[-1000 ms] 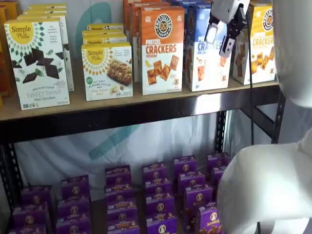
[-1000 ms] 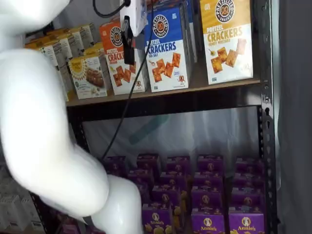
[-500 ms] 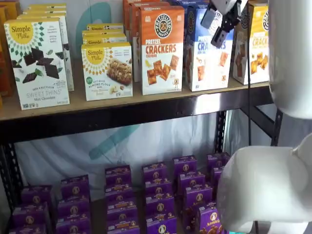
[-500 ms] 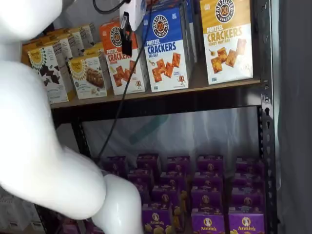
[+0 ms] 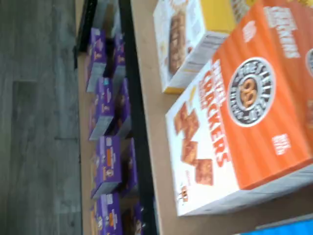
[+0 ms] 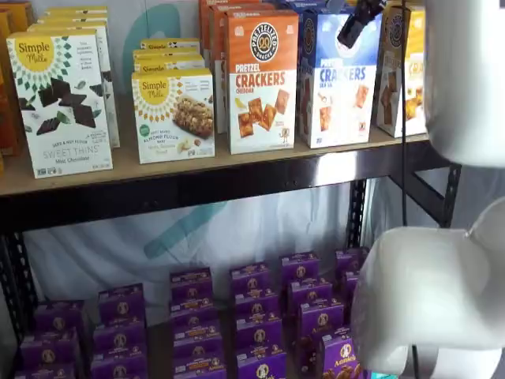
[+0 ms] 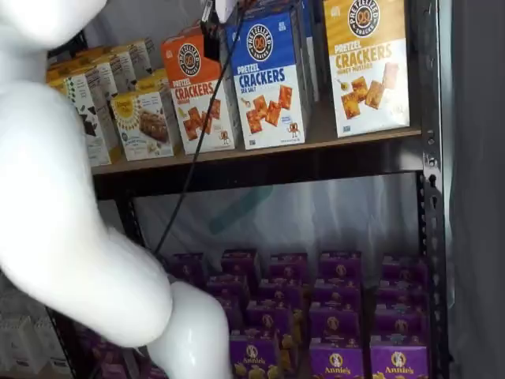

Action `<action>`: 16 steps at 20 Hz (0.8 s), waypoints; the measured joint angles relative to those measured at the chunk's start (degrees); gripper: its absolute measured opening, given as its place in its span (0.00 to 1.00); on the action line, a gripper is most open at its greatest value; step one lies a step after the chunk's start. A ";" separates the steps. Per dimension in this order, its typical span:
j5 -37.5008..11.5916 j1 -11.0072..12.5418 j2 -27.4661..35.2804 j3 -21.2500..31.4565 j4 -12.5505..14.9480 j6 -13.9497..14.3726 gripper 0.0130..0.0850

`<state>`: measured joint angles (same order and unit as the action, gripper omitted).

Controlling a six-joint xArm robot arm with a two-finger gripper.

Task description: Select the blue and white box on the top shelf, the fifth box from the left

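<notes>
So the gripper (image 6: 352, 24) has climbed a fair bit over the last second: it was hanging right across the face of the tall blue and white cardboard cracker box (image 6: 338, 79), and now only its black fingers show at the upper edge of a shelf view, up near the box's blue top, so the box front is mostly uncovered. In the other shelf view the dark fingers (image 7: 211, 39) sit high between that box (image 7: 268, 79) and the orange-topped cracker box (image 7: 197, 91) beside it. My read is it's lining up to come at the box from above, not grabbing yet. Can't tell whether the jaws are open or closed, since the fingers show side-on with no clear gap, and nothing's in them. The target stands upright on the long light-tan wooden top shelf (image 6: 197, 162), with the yellow-topped cracker box (image 7: 367, 67) on its other side. The big white arm (image 7: 63, 205) bends up from low down in front of the shelves. The wrist view is turned sideways and mostly shows the orange box (image 5: 239, 117) lying close under the camera.
</notes>
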<state>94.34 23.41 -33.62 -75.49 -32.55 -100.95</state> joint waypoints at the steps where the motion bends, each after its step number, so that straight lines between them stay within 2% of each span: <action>1: -0.05 0.40 0.84 -1.02 -0.70 0.00 1.00; 5: -2.06 0.33 2.88 -3.35 -0.95 0.06 1.00; 10: -5.12 -1.58 6.02 -5.69 1.55 0.07 1.00; 16: -6.64 -2.77 9.00 -6.93 3.02 -0.22 1.00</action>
<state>87.70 20.64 -24.61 -82.42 -29.53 -101.17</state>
